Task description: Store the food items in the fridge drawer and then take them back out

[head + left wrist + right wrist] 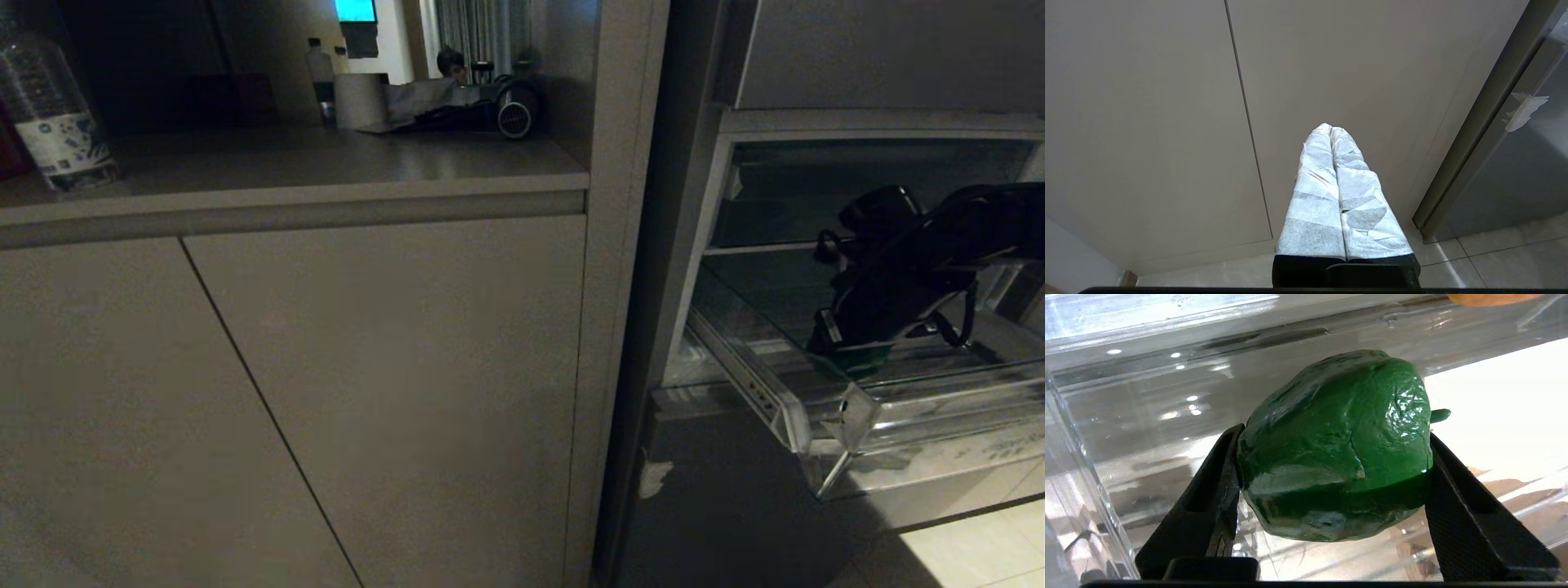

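In the right wrist view, the dark green pepper [1339,445] lies inside the clear fridge drawer [1167,396]. My right gripper [1335,435] is closed around it, one black finger against each side. An orange-brown edge of the potato [1490,298] shows further into the drawer. In the head view the right gripper [849,353] reaches down into the pulled-out drawer [816,425], with a patch of green pepper [861,358] below it. My left gripper [1331,128] hangs parked before the cabinet doors, its white-wrapped fingers pressed together and empty.
A clear water bottle [49,106] stands on the counter [326,163] to the left of the fridge, with a paper roll [359,98] and small appliances further back. A person's head [449,61] shows behind. The grey lower fridge door [718,506] sits under the drawer.
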{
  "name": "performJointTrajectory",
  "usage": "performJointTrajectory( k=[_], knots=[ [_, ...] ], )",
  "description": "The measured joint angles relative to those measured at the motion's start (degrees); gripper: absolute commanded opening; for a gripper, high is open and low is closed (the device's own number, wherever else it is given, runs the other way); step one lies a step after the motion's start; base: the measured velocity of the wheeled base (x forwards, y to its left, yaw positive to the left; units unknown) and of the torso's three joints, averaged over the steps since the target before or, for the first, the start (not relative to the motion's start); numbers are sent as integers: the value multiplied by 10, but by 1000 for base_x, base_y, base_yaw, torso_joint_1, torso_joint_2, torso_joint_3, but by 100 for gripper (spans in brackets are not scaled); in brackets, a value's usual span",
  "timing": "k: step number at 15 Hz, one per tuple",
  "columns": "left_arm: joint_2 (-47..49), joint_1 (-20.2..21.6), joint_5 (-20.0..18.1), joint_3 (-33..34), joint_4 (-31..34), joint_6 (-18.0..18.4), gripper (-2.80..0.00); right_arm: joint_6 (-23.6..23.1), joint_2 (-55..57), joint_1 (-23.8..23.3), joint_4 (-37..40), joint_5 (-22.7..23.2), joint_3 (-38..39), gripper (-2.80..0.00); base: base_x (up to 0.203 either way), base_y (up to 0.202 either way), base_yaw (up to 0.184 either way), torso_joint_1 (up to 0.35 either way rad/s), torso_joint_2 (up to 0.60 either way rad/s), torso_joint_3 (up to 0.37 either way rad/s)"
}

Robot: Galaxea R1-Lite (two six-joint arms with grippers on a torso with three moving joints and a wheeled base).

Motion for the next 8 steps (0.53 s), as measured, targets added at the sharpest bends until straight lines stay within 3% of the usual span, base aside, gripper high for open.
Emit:
performJointTrajectory(
  k=[8],
  knots=[
    [0,0,0,0,0,0,-280,-2,-58,17,0,0,-6,-280,0,0,0,0,0,0]
  ],
)
